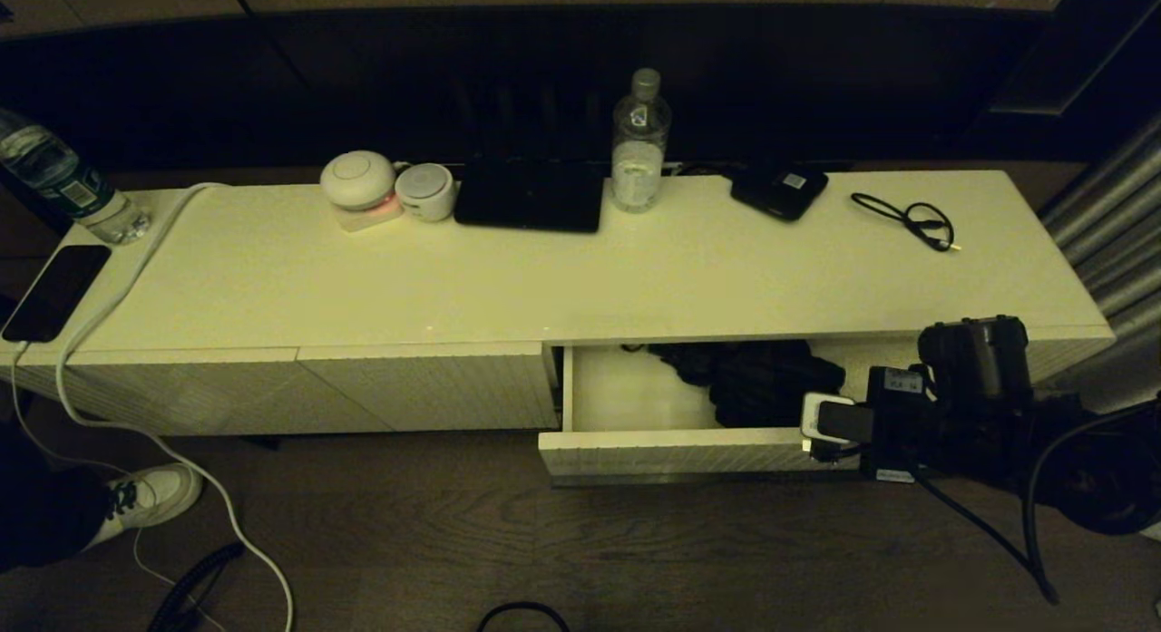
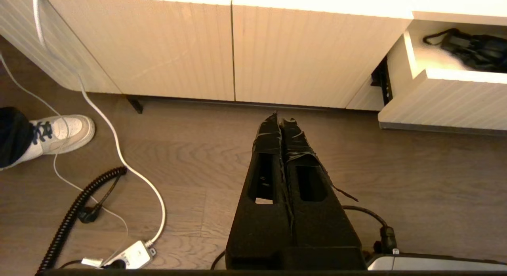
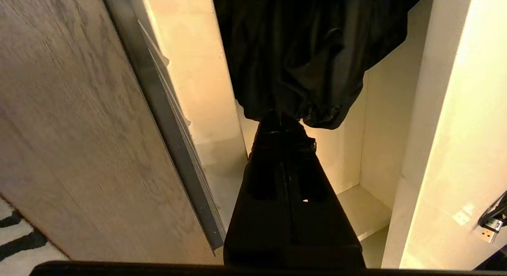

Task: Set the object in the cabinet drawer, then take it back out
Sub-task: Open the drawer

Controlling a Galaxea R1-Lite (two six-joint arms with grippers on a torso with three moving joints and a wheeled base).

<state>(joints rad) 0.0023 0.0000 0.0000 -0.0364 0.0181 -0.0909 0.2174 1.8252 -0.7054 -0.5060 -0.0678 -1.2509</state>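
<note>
Shut beside the black bundle (image 3: 301,50) (in the open drawer (image 1: 671,451)): right gripper (image 3: 282,119).

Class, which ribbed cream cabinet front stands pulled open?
The cabinet drawer on the right, holding the black bundle; the ribbed panels beside it sit flush.

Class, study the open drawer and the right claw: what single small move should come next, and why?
Probably pull the right claw back, away from the cabinet. Its fingers look hooked behind the drawer front, beside the black fabric bundle, which lies inside the open drawer, so pulling it should slide the drawer further open. The left claw hangs shut over the floor, idle.
</note>
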